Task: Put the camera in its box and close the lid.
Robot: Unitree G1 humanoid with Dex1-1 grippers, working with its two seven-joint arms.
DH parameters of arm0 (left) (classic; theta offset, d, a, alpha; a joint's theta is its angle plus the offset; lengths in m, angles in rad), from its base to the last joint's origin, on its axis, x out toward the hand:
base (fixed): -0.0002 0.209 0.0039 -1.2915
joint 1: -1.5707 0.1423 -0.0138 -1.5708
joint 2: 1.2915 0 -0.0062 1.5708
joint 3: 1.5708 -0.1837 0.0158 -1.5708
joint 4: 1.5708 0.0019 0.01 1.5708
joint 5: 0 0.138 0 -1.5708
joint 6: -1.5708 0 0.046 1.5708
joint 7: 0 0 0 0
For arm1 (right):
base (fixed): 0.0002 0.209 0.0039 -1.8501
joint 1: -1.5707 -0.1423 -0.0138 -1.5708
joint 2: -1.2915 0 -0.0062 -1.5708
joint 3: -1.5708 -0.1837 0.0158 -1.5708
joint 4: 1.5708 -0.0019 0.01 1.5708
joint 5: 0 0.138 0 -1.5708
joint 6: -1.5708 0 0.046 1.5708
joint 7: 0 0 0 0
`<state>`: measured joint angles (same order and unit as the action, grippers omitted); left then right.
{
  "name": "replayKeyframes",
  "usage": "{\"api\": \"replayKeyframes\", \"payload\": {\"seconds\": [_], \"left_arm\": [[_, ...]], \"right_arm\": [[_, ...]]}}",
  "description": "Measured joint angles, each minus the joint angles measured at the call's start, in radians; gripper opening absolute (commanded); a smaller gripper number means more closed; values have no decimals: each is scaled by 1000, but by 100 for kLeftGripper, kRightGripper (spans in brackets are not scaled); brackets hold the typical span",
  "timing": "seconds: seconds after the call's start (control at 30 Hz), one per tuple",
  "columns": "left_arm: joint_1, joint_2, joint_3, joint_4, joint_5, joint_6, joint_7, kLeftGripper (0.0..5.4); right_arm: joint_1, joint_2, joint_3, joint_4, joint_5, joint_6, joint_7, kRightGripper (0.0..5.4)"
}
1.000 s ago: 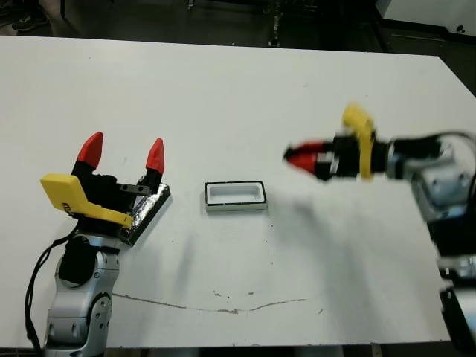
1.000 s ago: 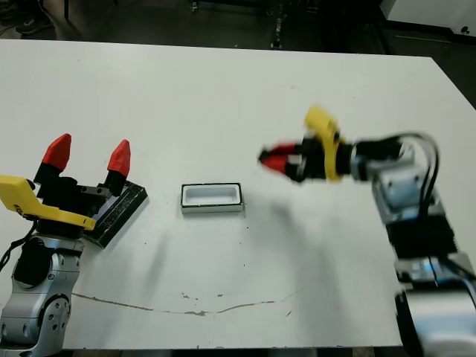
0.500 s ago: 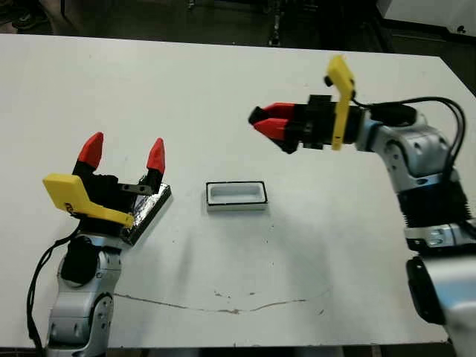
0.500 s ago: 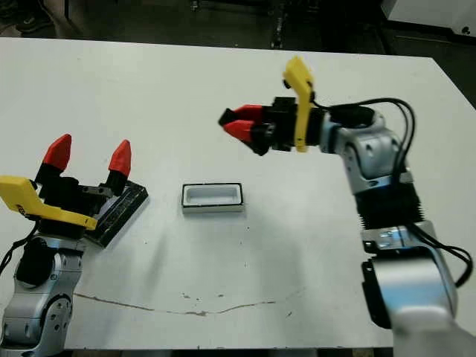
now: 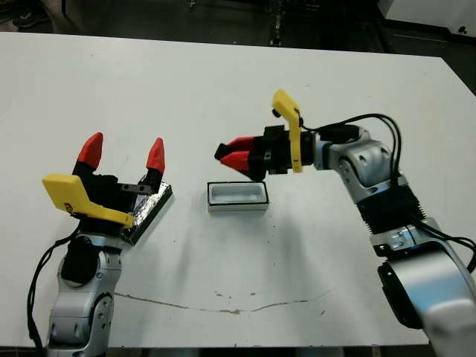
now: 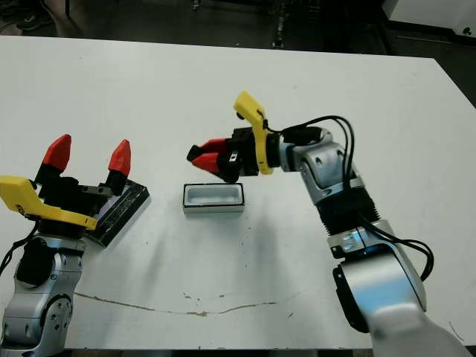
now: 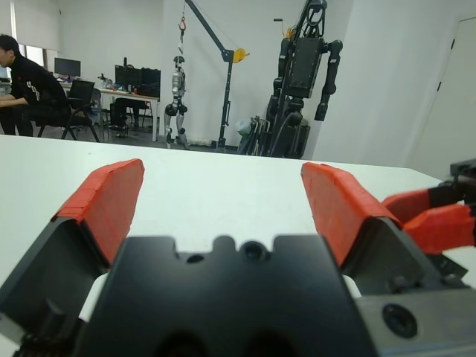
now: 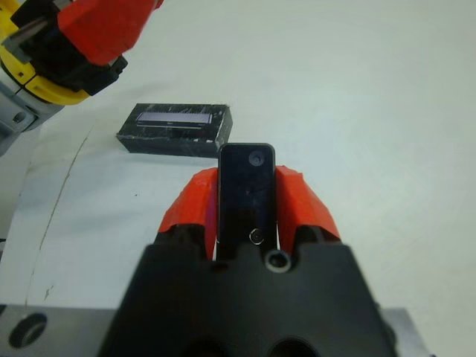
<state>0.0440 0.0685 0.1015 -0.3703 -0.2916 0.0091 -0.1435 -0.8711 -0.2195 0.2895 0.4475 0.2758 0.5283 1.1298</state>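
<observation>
Head views: white table [image 5: 223, 89] fills most of the frame, dark floor along the top edge.

Right gripper [image 5: 225, 155] sits at centre frame, arm reaching in from the right edge, fingers pointing toward picture left. It hangs just above and slightly behind the box [image 5: 238, 195], not touching it. Right wrist view: the two red fingers [image 8: 186, 208] are closed on the camera [image 8: 246, 195], one on each long side. The black bar stands up between them and sticks out past the tips. A small round lens mark shows near its far end. Lit screen not visible from here.

Box: small white-walled tray, centre frame, slightly below the middle, long side running left to right. Open, white inside, nothing in it.

Left gripper [image 5: 123, 152] at lower left of frame, red tips up, spread wide apart with clear space between them. Holds nothing. Left wrist view agrees: both fingers [image 7: 108, 197] well apart, bare table between them.

Lid [image 5: 149, 210]: glossy black slab with speckled silvery edge, flat on the table at lower left, partly hidden behind the left gripper's body. Well apart from the box, to its left. Right wrist view shows it [image 8: 175, 126] lying beyond the held camera.

Faint dark scratch line [image 5: 223, 306] across the table near the bottom edge.

A seated person [image 7: 30, 89] shows far back in the left wrist view, upper left.
</observation>
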Motion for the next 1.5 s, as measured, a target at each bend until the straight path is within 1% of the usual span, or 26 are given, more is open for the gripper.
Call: {"api": "replayKeyframes", "payload": {"seconds": [0.37,0.47,0.53,0.6,0.73,0.93,1.5], "left_arm": [[0,-1,0,0,-2,-1,0,540],[0,-1,0,0,-1,-1,0,540],[0,-1,0,0,-1,-1,0,540],[0,-1,-1,1,-1,-1,0,540],[0,-2,-2,1,-1,-1,1,540],[2,-2,-4,1,-1,-1,1,540],[9,-3,-6,1,7,-9,1,540]], "right_arm": [[-7,17,22,36,-53,-14,11,168],[-13,17,25,46,-76,-32,11,168],[-24,18,25,67,-90,-58,12,168],[-30,19,24,95,-95,-77,15,168],[-38,24,27,141,-111,-90,34,168],[-48,33,31,172,-130,-134,68,168],[-47,48,46,162,-138,-136,87,168]]}}
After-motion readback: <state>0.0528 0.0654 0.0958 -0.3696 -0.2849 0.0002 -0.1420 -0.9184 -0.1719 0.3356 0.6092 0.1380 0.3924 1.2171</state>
